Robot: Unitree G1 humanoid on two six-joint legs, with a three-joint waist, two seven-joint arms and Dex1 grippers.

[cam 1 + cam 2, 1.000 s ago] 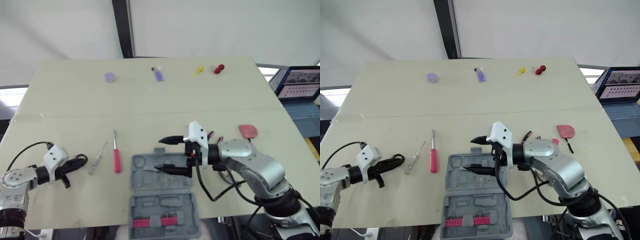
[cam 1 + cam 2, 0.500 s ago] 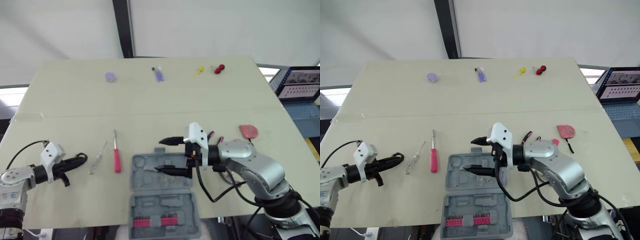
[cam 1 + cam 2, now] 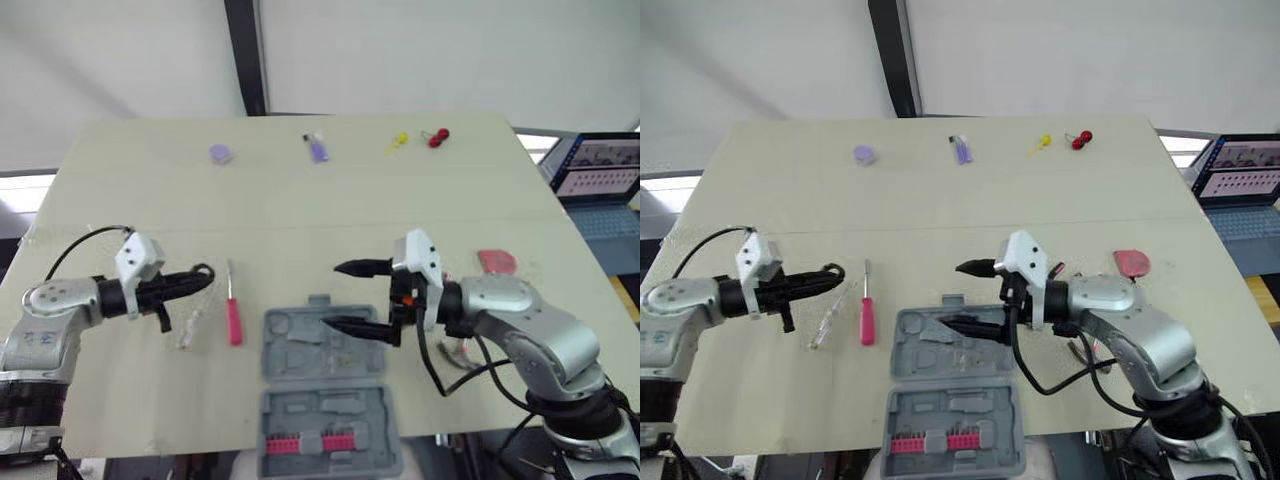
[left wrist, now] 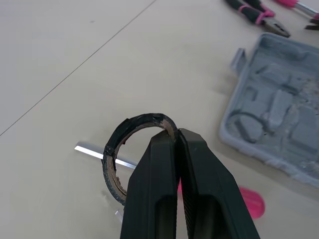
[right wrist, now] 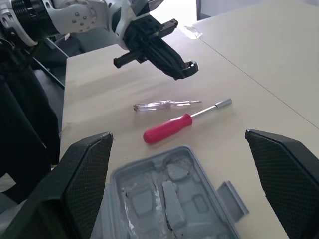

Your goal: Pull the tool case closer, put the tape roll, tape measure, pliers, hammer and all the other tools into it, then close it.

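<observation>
A pale desk (image 3: 300, 200) stands before a white wall with a dark post, and a laptop (image 3: 600, 170) sits beyond the desk's right edge. The tool case (image 3: 290, 400) lies open at the middle of the near edge, so the pull looks done. Its moulded hollows appear empty apart from a row of pink bits in the near half.

The left gripper (image 3: 190, 281) hangs above the desk towards the left edge, its fingers pinched together on the rim of the black tape roll (image 4: 112, 149), which is lifted clear of the surface and not yet over the case. The right gripper (image 3: 332, 295) hovers over the case's far half, spread wide and holding nothing.

Everything else is left to pack. The red screwdriver (image 3: 233, 318) and a clear-handled tester (image 3: 190, 328) lie just left of the case. The pliers (image 4: 251, 11) lie beyond its far right corner. What I take for the tape measure (image 3: 497, 261) lies near the right edge. Four small items (image 3: 316, 148) sit along the far edge. I cannot pick out a hammer. Closing comes last.
</observation>
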